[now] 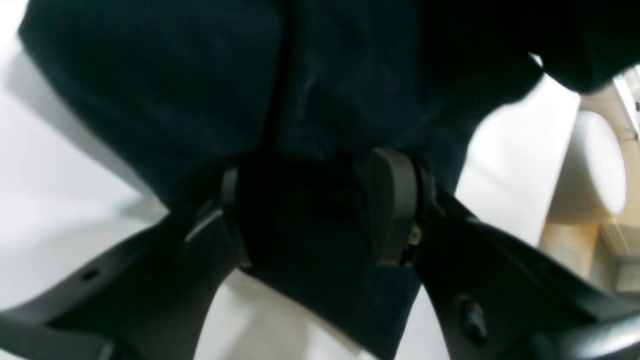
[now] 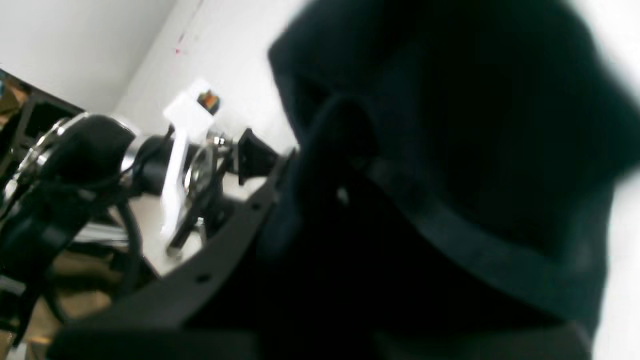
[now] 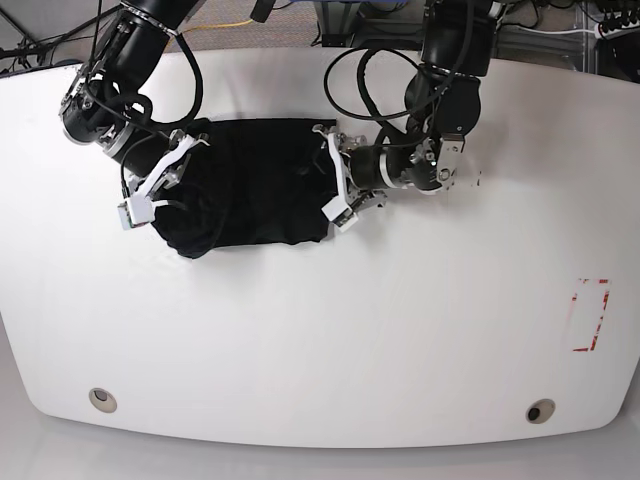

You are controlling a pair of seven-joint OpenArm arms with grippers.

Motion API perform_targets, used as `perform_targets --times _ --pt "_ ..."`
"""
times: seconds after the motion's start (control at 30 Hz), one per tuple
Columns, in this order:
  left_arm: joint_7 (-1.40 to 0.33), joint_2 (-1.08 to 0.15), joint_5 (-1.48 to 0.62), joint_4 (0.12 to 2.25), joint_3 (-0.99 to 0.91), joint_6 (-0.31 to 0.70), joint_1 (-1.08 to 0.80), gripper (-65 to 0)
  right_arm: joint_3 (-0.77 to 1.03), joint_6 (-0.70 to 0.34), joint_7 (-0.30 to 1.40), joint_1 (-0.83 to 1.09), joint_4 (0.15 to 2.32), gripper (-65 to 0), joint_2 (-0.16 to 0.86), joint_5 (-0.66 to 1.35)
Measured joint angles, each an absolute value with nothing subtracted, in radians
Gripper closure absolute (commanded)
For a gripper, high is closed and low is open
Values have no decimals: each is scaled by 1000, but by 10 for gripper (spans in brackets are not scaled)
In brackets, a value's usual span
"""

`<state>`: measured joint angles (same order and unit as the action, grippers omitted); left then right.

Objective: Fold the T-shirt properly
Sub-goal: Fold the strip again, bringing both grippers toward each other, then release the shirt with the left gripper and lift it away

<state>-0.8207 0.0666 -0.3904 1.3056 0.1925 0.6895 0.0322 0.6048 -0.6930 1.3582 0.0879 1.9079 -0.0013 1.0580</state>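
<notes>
- I see the T-shirt (image 3: 245, 185) bunched on the desk (image 3: 400, 330), upper left of centre in the base view.
- My left hand (image 1: 312, 210) reaches in from the right, fingers (image 1: 392, 205) part open at the cloth.
- My right hand (image 3: 150, 195), arm bent down from the top left, is clamped on the shirt's left edge.

You will find no legible text, label, brand or number in any view; the red-edged marking (image 3: 589, 315) on the table (image 3: 400, 330) carries no readable characters.
</notes>
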Motion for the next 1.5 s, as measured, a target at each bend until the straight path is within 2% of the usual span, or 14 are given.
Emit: perform_targets --times 0.17,0.23,0.53,0.63,0.93,1.27,1.43,1.5 --pt "-818 70 -394 1306 193 690 28 -300 511 -693 1351 36 1863 0 -29 944" --pt "-818 69 -395 1306 194 690 27 -300 476 -693 1347 22 1844 -41 -31 907" --pt "-818 70 -396 1307 187 693 26 -300 338 -693 1260 17 1800 -515 -21 716" --pt "-838 77 -398 1323 156 697 19 -301 313 -693 1259 20 1800 -585 -22 674" --pt "-938 56 -448 1481 44 677 -25 -300 284 -692 1253 70 1932 -591 -17 661" --pt "-942 -109 -727 1711 -141 671 -123 -300 280 -696 1258 118 1958 -590 12 658" --pt "-950 -203 -755 1721 -231 670 -180 -300 279 -696 1256 113 1945 -588 11 654" --pt "-953 -226 -757 1717 -265 670 -201 -300 265 -696 1249 98 1913 -555 10 657"
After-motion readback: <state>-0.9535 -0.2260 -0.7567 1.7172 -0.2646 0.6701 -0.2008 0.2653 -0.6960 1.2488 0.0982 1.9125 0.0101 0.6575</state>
